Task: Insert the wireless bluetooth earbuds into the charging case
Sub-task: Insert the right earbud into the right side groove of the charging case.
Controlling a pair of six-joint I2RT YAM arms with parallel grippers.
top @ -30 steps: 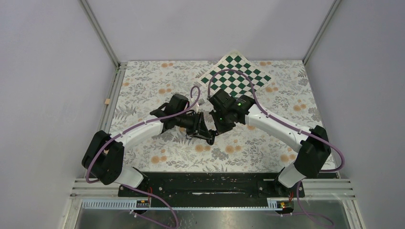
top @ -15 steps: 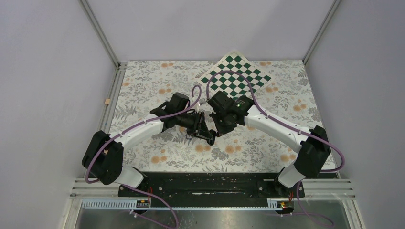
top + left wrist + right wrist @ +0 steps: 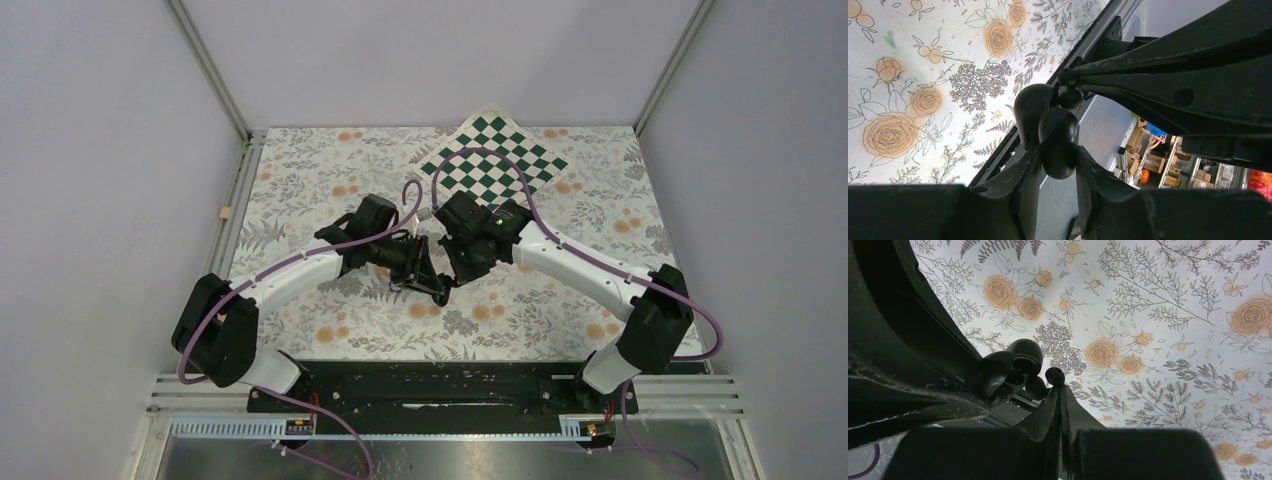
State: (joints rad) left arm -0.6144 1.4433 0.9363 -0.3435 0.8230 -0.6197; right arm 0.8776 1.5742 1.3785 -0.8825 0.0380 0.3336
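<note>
My left gripper is shut on the charging case, a black oval pebble held off the floral table with its lid hinged open. In the right wrist view the open case shows dark cavities, and a round black shape sits at its edge; I cannot tell whether that is a bud. My right gripper is shut, pinching one tiny black earbud at its fingertips, just beside the case opening. The same earbud hangs right beside the case. From above, both grippers meet at mid table.
A green and white checkered mat lies at the back, right of centre. A small tan strip sits on the left rail. The floral cloth covers the table, and metal frame posts stand at the back corners.
The right gripper with its earbud has edged slightly left, closer to the case. The left arm holds still.
</note>
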